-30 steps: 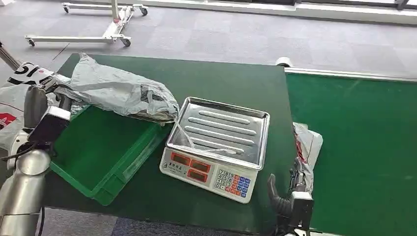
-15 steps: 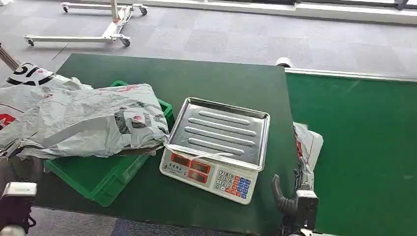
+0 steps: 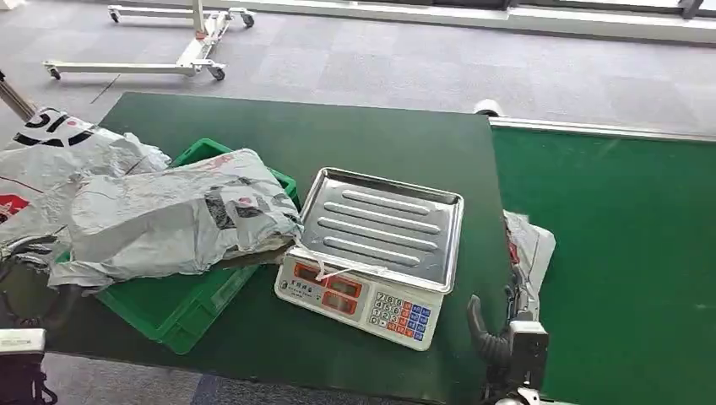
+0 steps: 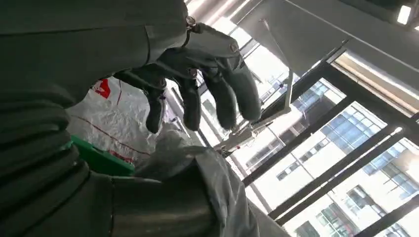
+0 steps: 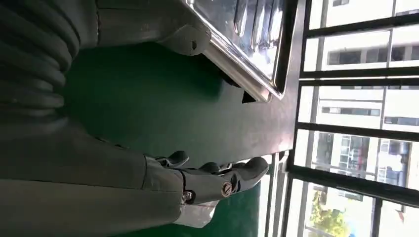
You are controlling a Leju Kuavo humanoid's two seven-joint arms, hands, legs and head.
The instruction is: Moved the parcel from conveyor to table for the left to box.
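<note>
A crumpled grey plastic parcel (image 3: 173,218) with dark label patches lay slumped across the green box (image 3: 181,308), covering most of it and overhanging its rim. One corner touched the scale beside it, on the dark green worktop (image 3: 338,135).

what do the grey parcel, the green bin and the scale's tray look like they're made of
Grey parcel: thin plastic film, likely a poly mailer; it crumples and shines softly.
Green bin: rigid moulded plastic, judging by its even colour and stepped rim.
Scale tray: polished metal, probably stainless steel; mirror-bright with pressed ribs.
</note>
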